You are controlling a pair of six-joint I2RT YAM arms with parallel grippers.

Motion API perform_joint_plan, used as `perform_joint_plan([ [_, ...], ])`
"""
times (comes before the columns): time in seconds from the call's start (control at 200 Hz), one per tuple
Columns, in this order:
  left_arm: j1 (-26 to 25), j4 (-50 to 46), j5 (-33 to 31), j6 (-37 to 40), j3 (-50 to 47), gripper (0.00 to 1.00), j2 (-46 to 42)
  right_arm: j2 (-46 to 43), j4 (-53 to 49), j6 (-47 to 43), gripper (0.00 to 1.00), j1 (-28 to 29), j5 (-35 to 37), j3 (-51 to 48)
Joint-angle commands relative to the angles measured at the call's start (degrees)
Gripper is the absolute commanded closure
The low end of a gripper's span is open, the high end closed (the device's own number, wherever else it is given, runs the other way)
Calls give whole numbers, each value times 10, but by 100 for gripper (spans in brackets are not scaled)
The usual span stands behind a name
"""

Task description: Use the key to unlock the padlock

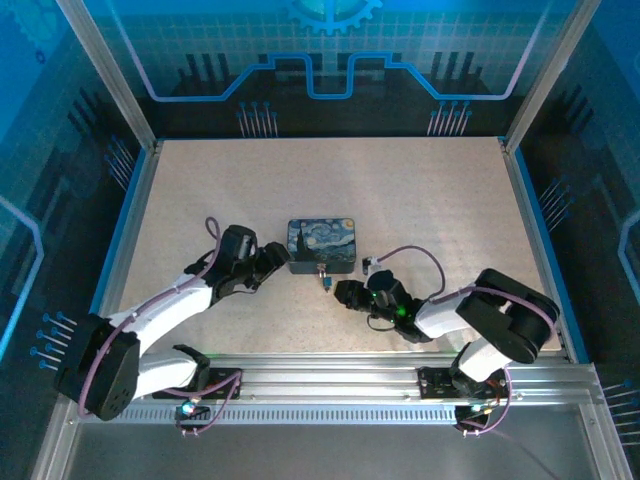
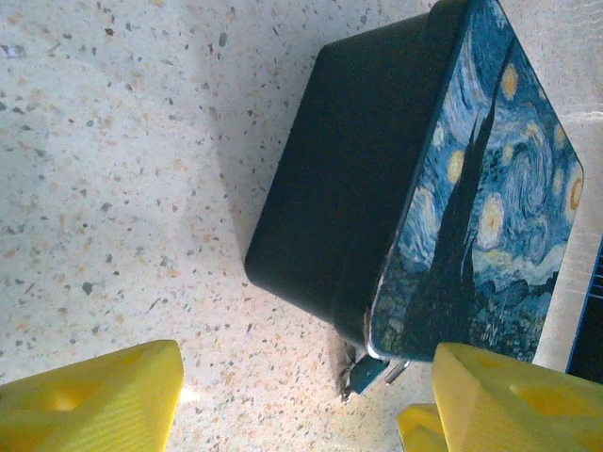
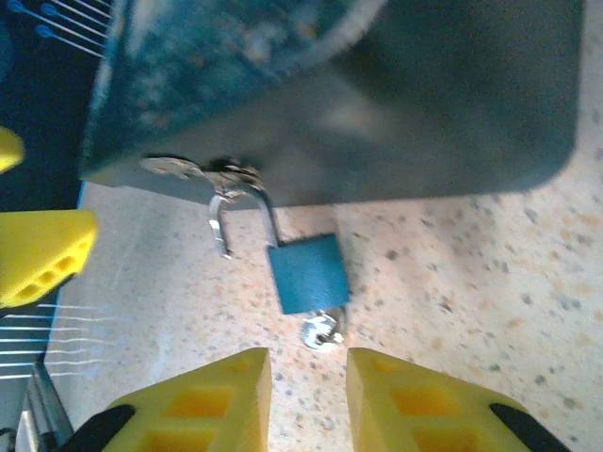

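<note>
Right wrist: square blue padlock point(image 3: 306, 273), curved silvery shackle point(image 3: 247, 202), key point(image 3: 322, 331) below.

The padlock point(image 3: 306, 273) is tiny, with a square blue body and a thin silvery shackle point(image 3: 247, 202). It lies flat on the speckled table point(image 3: 490, 282) at the tin's point(image 1: 322, 246) 6 o'clock side. The shackle points to 11 o'clock and hooks through the tin's metal hasp point(image 3: 203, 171). Its short leg seems to hang free of the body, though the close view is soft. The key point(image 3: 322, 331), a small silvery bit, sits at the body's 6 o'clock end, apparently in the keyhole.
</note>
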Motion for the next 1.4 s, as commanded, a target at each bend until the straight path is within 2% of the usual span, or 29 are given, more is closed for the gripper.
perform_joint_plan([
  [0.0,14,-12,41,43,34,28,25,-27,7,-35,65,-20,-14,-13],
  [0.215,25,-11,70,74,82,27,88,-47,16,-68,44,-54,-72,-8],
  [0.455,25,5,73,78,107,29,139,-36,22,-86,31,-79,-113,15],
  [0.625,25,12,74,78,103,34,159,-13,31,-90,30,-91,-135,38],
  [0.83,22,14,69,70,61,38,139,7,33,-118,29,-109,-152,59],
  [1.221,-5,28,58,26,-23,39,85,51,55,-178,26,-155,-230,95],
  [1.396,-6,25,54,24,-26,39,76,39,48,-192,26,-160,-229,80],
])
